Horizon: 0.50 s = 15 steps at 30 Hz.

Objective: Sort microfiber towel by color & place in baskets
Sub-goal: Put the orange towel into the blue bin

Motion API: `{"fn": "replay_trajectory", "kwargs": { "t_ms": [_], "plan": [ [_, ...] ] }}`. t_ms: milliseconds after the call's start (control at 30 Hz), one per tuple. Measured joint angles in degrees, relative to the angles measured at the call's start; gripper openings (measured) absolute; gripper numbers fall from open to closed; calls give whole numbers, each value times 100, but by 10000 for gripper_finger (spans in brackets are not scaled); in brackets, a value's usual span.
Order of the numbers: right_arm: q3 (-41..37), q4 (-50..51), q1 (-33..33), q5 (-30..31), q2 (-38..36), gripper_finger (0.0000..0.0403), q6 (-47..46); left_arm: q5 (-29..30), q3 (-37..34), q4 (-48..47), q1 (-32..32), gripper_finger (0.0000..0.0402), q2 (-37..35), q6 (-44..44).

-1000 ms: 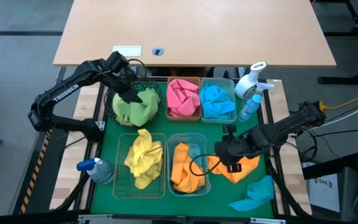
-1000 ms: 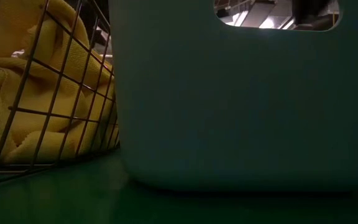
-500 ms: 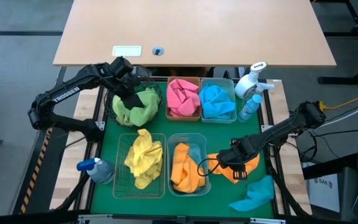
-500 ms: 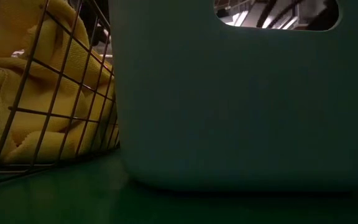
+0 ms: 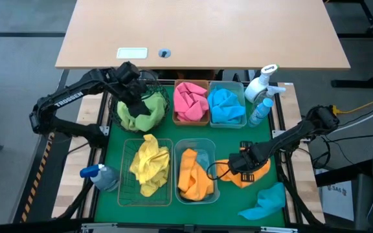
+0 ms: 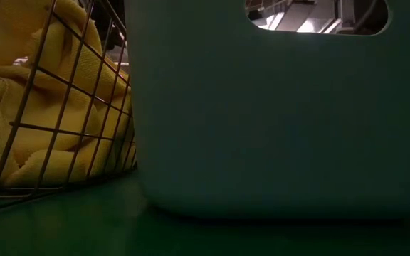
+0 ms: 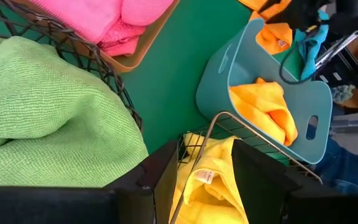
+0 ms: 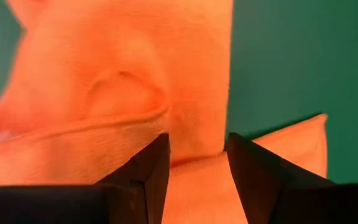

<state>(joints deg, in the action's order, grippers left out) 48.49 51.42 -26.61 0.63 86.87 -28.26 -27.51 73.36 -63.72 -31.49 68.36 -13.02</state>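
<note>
Green terry fills the dark green wire-mesh basket [image 5: 140,110] at the far left, and the left gripper [image 5: 136,100] hangs just over that green towel [image 5: 138,115] with its fingers parted and nothing between them. Beside it stand the amber bin [image 5: 192,101] with a pink towel [image 5: 190,97] and the pale blue bin [image 5: 226,103] with a blue towel [image 5: 225,103]. Nearer the front, the rectangular wire basket [image 5: 146,171] holds a yellow towel [image 5: 149,165], and the blue bin [image 5: 195,171] next to it holds an orange towel [image 5: 193,175].

To the right of that bin, the right gripper [image 5: 248,167] sits low over a loose orange towel [image 5: 241,176] on the green mat [image 5: 173,133], its fingers apart with a narrow gap and the cloth bulging just ahead of them, not yet pinched. A loose teal towel [image 5: 264,202] lies near the front right corner.

The likely trouble: the fingers may close on only a thin fold, so the cloth slips out on the lift, or a trailing corner drags on the blue bin's rim. The spray bottles [image 5: 261,90] at the far right stand close to the arm's path, and a cable loops beside the orange cloth.
</note>
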Motion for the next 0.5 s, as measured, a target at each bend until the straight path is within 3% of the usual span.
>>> {"fn": "replay_trajectory", "kwargs": {
  "t_ms": [267, 500],
  "plan": [
    [-655, -905, 0, -85, -26, 160, 3, 2, 0, 0, 57, 146, 0, 5],
    [-808, -1026, 0, -9, -26, 160, 3, 4, 0, 14, 55, 146, 0, 7]
  ]
}}
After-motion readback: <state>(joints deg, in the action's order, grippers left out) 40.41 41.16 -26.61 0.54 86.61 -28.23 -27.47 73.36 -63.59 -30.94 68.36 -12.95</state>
